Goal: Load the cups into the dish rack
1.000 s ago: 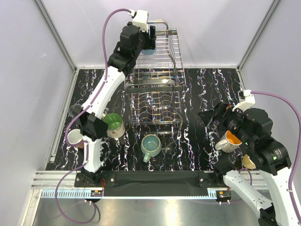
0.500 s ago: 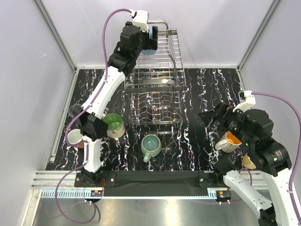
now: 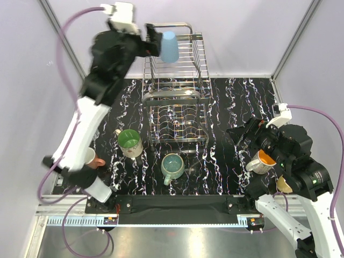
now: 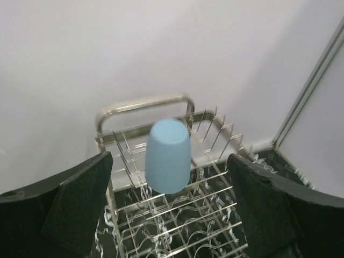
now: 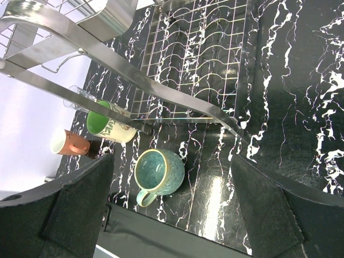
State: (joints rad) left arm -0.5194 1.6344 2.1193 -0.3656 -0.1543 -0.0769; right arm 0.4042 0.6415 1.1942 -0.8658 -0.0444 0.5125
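A light blue tumbler (image 3: 169, 47) stands upside down at the back of the dish rack's (image 3: 175, 97) upper shelf. My left gripper (image 3: 155, 44) hangs open just left of it, high above the table, and its fingers do not touch it. On the table lie a cream mug with a green inside (image 3: 129, 141), a teal-green mug (image 3: 172, 165) and a salmon-pink mug (image 3: 94, 158). A clear glass (image 5: 77, 100) shows beside the cream mug. The yellow-orange mug (image 3: 262, 161) sits half hidden by the right arm. My right gripper (image 3: 240, 135) is open and empty, right of the rack.
The black marbled table (image 3: 231, 102) is walled by white panels with metal corner posts (image 3: 290, 48). A black mat (image 3: 177, 204) runs along the near edge between the arm bases. The rack's lower plate tier (image 5: 204, 59) opens toward the front.
The left gripper opened, let go of the light blue tumbler and drew back up and left. The tumbler stays on the upper shelf. The right arm has not moved.
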